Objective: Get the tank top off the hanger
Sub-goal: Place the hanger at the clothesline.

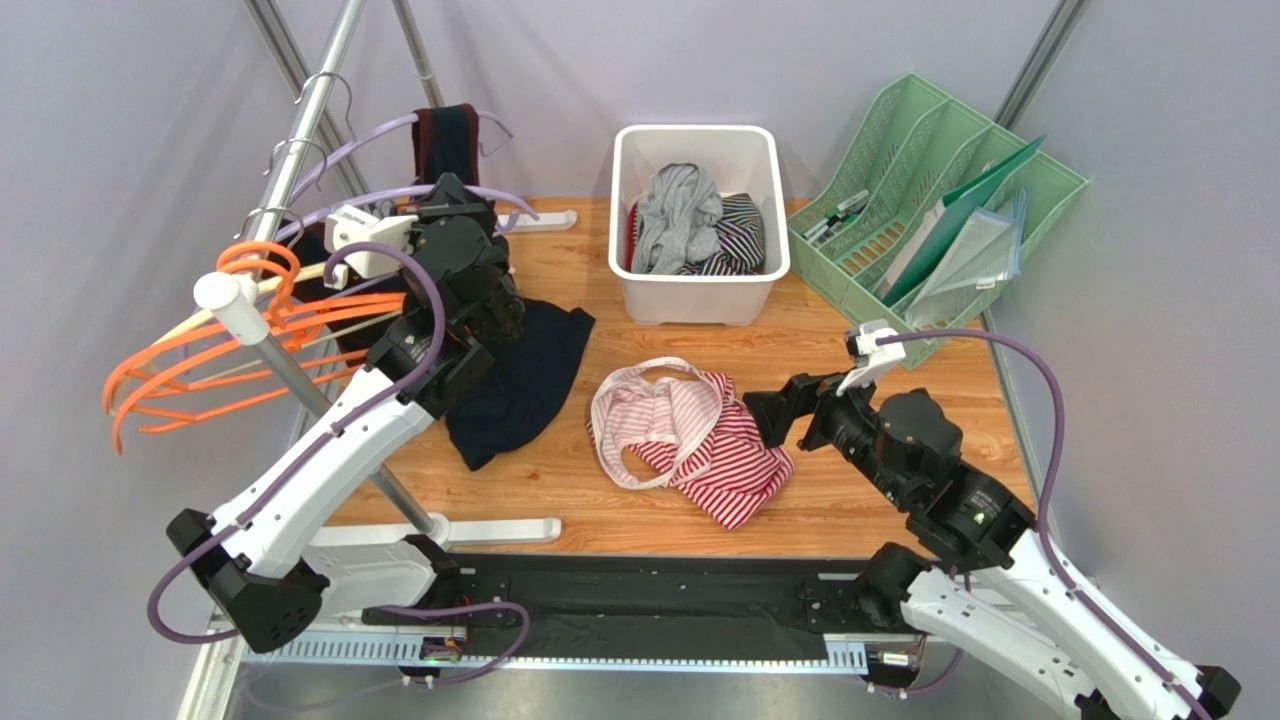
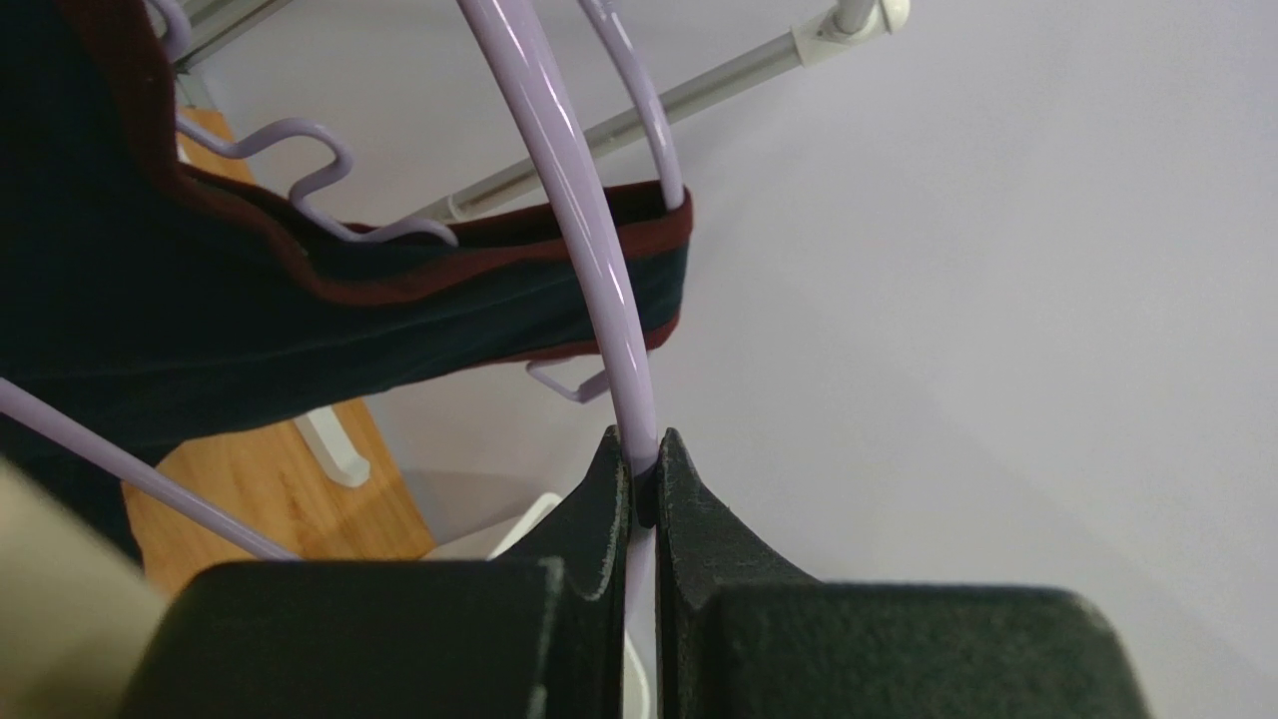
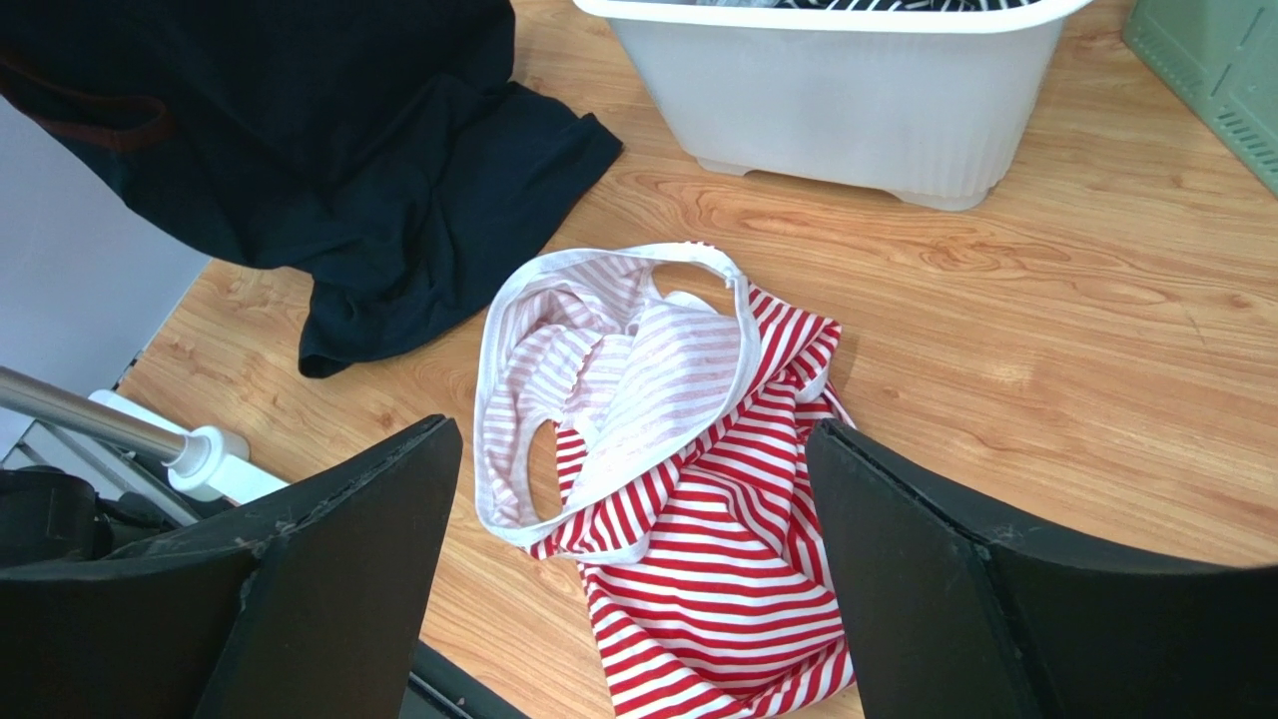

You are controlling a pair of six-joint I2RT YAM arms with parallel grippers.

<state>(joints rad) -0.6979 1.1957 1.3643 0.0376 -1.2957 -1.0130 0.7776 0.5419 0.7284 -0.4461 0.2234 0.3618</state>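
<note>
A dark navy tank top with maroon trim hangs from a lilac hanger on the rack at the left. Its lower part lies on the table. In the left wrist view one strap still loops over the hanger arm. My left gripper is shut on the lilac rod of another hanger, in front of that strap. My right gripper is open and empty, well above a red-and-white striped tank top lying crumpled on the table, seen between its fingers.
A white bin with clothes stands at the back centre. A green file tray is at the back right. Orange hangers hang on the metal rack rail at the left. The rack's white foot lies near the front.
</note>
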